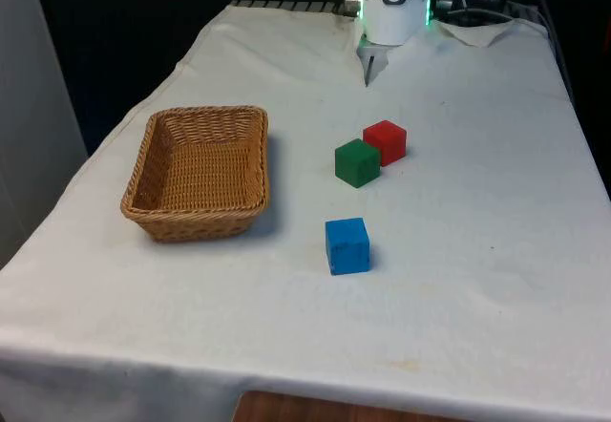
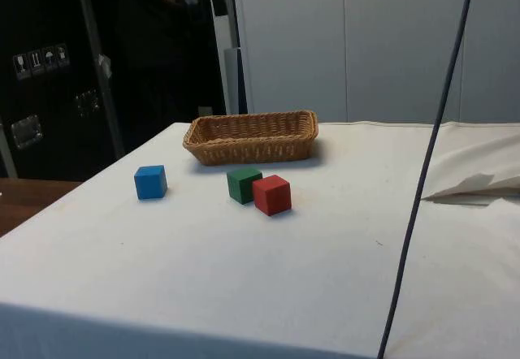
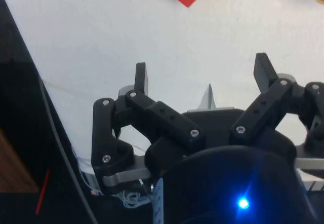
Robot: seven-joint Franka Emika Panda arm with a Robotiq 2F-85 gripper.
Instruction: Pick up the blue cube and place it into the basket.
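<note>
The table [image 1: 496,279] carries a wicker basket [image 1: 198,171] on the front view's left. The fingers [image 3: 142,77] stand spread apart, holding nothing, over bare cloth well apart from the blue cube [image 1: 347,245], which sits nearer the front edge than the touching green cube [image 1: 357,163] and red cube [image 1: 386,141].

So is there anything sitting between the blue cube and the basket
Nothing visible. Bare cloth lies between the blue cube and the basket. The green cube and red cube sit farther back, off that path.
</note>
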